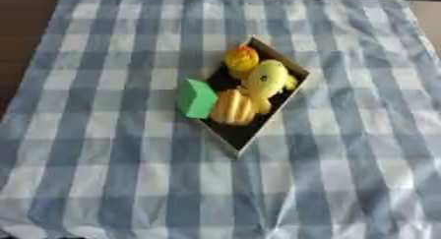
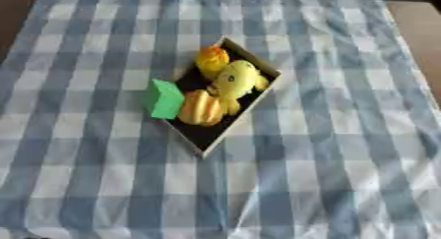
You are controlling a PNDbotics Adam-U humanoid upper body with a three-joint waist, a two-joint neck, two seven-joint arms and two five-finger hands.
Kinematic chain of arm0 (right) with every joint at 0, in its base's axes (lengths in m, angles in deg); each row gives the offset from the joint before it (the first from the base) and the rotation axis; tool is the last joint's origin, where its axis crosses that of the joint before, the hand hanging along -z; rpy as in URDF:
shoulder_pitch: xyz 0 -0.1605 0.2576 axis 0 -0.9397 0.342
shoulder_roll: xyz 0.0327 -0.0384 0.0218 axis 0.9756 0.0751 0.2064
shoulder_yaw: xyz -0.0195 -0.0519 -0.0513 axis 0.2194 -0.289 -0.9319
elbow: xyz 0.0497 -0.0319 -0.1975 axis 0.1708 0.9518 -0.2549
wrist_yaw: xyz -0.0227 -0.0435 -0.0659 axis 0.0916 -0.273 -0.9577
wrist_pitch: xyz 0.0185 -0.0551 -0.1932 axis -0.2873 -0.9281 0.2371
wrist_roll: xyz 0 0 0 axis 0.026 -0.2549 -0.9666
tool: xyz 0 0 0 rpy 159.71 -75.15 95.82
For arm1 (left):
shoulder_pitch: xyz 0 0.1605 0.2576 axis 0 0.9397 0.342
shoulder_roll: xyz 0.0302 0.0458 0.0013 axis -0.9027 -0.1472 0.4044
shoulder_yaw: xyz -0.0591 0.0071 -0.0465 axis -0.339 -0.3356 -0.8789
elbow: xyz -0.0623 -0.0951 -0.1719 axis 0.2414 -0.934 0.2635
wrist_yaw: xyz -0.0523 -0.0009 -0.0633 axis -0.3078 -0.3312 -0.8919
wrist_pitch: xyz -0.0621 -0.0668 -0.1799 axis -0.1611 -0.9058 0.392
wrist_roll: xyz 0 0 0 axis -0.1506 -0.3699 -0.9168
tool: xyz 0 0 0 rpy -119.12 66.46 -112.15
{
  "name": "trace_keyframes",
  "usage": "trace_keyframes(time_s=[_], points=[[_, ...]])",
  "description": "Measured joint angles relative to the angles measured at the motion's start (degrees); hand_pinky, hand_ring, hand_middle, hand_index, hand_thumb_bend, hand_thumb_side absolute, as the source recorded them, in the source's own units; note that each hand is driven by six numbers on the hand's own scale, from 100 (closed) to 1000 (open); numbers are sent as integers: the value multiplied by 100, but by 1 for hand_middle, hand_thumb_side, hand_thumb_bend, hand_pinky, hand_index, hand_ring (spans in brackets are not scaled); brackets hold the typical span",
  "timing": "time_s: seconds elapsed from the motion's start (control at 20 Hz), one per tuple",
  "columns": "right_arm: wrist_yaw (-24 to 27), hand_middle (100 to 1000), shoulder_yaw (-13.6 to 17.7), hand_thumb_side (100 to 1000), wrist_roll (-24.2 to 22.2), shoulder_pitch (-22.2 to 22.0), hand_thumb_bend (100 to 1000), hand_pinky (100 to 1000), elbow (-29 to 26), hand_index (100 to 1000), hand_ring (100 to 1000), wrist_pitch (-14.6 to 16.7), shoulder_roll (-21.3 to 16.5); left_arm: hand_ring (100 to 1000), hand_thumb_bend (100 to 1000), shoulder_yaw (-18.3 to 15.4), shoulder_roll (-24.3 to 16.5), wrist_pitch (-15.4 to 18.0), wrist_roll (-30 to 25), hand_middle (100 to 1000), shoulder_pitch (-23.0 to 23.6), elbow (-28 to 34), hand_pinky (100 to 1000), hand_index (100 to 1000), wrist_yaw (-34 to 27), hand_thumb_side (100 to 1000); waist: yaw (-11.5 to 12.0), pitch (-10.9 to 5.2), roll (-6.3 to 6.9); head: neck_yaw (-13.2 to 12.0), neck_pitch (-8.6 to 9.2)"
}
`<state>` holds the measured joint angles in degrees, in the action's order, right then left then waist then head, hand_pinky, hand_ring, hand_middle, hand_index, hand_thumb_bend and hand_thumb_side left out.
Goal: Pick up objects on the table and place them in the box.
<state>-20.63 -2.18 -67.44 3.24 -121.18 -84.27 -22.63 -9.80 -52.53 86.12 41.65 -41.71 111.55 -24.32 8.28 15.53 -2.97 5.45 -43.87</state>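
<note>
Nearly the same scene is given by both views; more bare counter [image 2: 422, 26] is shown at the far right in the right eye view. One dark box [image 1: 244, 136] is seen on the blue checked cloth [image 1: 103, 174], mid-counter. In it are counted three yellow-orange toys [image 1: 267, 78]; one green block [image 1: 196, 98] leans at its left rim. No hand is seen, so the state of neither can be told.

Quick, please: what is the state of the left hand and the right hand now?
Left hand: not in either view, so it cannot be told.
Right hand: not in either view, so it cannot be told.
</note>
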Motion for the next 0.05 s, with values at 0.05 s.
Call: trace_keyframes(time_s=[0.05], points=[[12,658,12,556,46,-18,100,880,0,812,911,36,23,750,100,-37,47,41,34,616,63,0,713,778,-21,467,4,0,-7,0,1]])
